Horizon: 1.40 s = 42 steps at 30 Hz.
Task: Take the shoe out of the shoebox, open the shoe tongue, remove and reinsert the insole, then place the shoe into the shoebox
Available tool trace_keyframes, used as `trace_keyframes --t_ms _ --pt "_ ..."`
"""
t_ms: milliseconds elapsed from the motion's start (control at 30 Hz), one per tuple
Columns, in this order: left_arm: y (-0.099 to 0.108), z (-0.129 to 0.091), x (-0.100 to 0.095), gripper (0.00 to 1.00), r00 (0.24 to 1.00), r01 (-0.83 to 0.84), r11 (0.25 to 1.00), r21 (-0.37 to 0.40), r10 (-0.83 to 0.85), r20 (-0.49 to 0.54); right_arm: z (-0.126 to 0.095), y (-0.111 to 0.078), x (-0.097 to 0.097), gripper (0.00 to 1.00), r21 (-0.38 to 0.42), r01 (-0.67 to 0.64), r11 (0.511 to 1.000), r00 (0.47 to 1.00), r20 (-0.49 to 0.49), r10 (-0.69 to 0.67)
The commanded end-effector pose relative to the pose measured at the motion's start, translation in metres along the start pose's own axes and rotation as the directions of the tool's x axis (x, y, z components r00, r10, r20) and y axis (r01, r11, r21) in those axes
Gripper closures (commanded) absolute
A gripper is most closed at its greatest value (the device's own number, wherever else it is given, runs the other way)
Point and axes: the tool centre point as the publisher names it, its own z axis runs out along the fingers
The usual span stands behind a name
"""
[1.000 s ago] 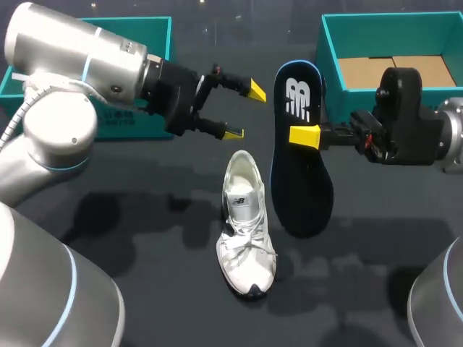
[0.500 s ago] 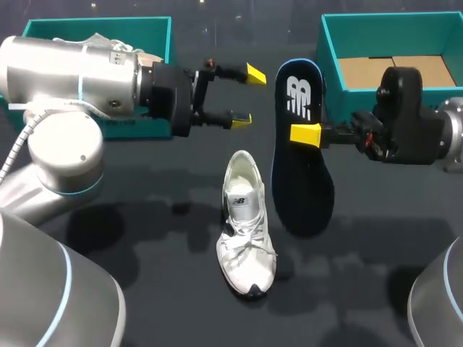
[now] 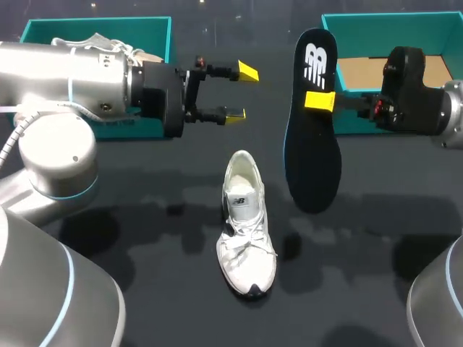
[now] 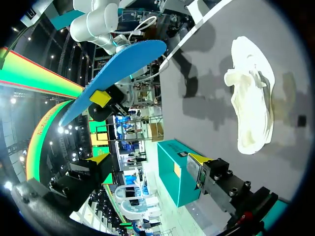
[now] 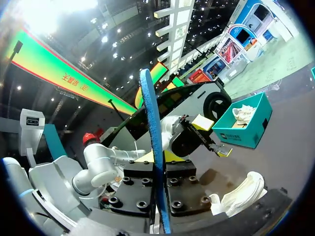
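Note:
A white sneaker (image 3: 246, 235) lies on the dark table, toe toward the front edge. My right gripper (image 3: 318, 101) is shut on a dark insole (image 3: 312, 137) with a blue edge, which hangs upright in the air to the right of and above the shoe. My left gripper (image 3: 241, 92) stands open and empty behind the shoe's heel, pointing toward the insole. In the left wrist view, the insole (image 4: 118, 73) is ahead of the open left gripper (image 4: 147, 160) and the sneaker (image 4: 253, 115) lies off to one side. The right wrist view shows the insole (image 5: 152, 147) edge-on between the fingers.
A teal shoebox (image 3: 158, 32) at the back left holds another white shoe (image 3: 108, 45). A second teal box (image 3: 333, 43) with a brown cardboard floor stands at the back right, just behind the right gripper.
My right arm has moved the insole back toward the right box. My left gripper has shifted slightly and stayed open. The sneaker has not moved.

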Motion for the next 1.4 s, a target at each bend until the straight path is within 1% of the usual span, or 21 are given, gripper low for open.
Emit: trace_keyframes --t_ms 33,133,167,233,300,367,400,700,733,800,867,967,1000,1033,1333,1367,1400 --pt "-0.001 0.0 0.001 0.0 1.0 -0.002 1.0 -0.001 0.002 0.001 0.007 0.004 -0.018 1.0 0.008 -0.001 1.0 0.999 -0.033 0.001" --pt "-0.001 0.0 0.001 0.0 1.0 -0.002 1.0 -0.001 0.002 0.001 0.007 0.004 -0.018 1.0 0.008 -0.001 1.0 0.999 -0.033 0.001" --pt "-0.001 0.0 0.001 0.0 1.0 -0.002 1.0 -0.001 0.002 0.001 0.007 0.009 -0.026 1.0 0.01 -0.041 0.999 0.999 -0.028 0.041" --pt "-0.001 0.0 0.001 0.0 1.0 -0.002 1.0 -0.001 0.002 0.001 0.005 0.025 -0.038 1.0 -0.006 -0.104 0.995 0.995 -0.009 0.104" --pt "-0.001 0.0 0.001 0.0 1.0 -0.002 1.0 -0.001 0.002 0.001 0.001 0.039 -0.053 1.0 -0.008 -0.208 0.978 0.978 0.013 0.208" --pt "-0.001 0.0 0.001 0.0 1.0 -0.002 1.0 -0.001 0.002 0.001 -0.002 0.047 -0.067 1.0 0.022 -0.273 0.962 0.962 0.04 0.272" --pt "-0.001 0.0 0.001 0.0 1.0 -0.002 1.0 -0.001 0.002 0.001 -0.005 0.048 -0.071 1.0 0.062 -0.301 0.952 0.951 0.093 0.295" --pt "-0.001 0.0 0.001 0.0 1.0 -0.002 1.0 -0.001 0.002 0.001 -0.005 0.048 -0.071 1.0 0.062 -0.301 0.952 0.951 0.093 0.295" --pt "-0.001 0.002 -0.002 0.0 1.0 -0.014 1.0 -0.003 0.014 0.014 -0.005 0.048 -0.071 1.0 0.062 -0.301 0.952 0.951 0.093 0.295" --pt "-0.002 0.004 -0.005 0.0 0.999 -0.02 1.0 0.003 0.02 0.049 0.0 0.043 -0.083 1.0 0.041 -0.388 0.921 0.919 0.09 0.383" --pt "-0.003 0.006 -0.008 0.0 0.998 -0.02 1.0 0.007 0.019 0.065 0.001 0.041 -0.096 1.0 -0.002 -0.467 0.884 0.88 0.093 0.465" --pt "-0.003 0.009 -0.011 0.0 0.997 0.008 1.0 0.007 -0.008 0.081 0.005 0.038 -0.115 1.0 -0.026 -0.569 0.822 0.816 0.107 0.569" --pt "-0.003 0.011 -0.011 0.0 0.997 0.014 1.0 0.001 -0.014 0.077 0.006 0.037 -0.119 1.0 -0.024 -0.604 0.797 0.789 0.127 0.601" --pt "-0.003 0.013 -0.012 0.0 0.997 0.006 1.0 -0.002 -0.006 0.073 0.005 0.036 -0.121 1.0 -0.026 -0.621 0.783 0.769 0.173 0.616" --pt "-0.003 0.013 -0.012 0.0 0.997 0.006 1.0 -0.002 -0.006 0.073 0.005 0.036 -0.121 1.0 -0.026 -0.621 0.783 0.769 0.173 0.616" --pt "-0.002 0.016 -0.011 0.0 0.998 0.018 1.0 -0.005 -0.017 0.061 0.005 0.036 -0.121 1.0 -0.026 -0.621 0.783 0.769 0.173 0.616" --pt "-0.002 0.019 -0.01 0.0 0.998 0.018 1.0 -0.008 -0.018 0.053 0.007 0.036 -0.125 1.0 -0.039 -0.638 0.769 0.753 0.18 0.633"
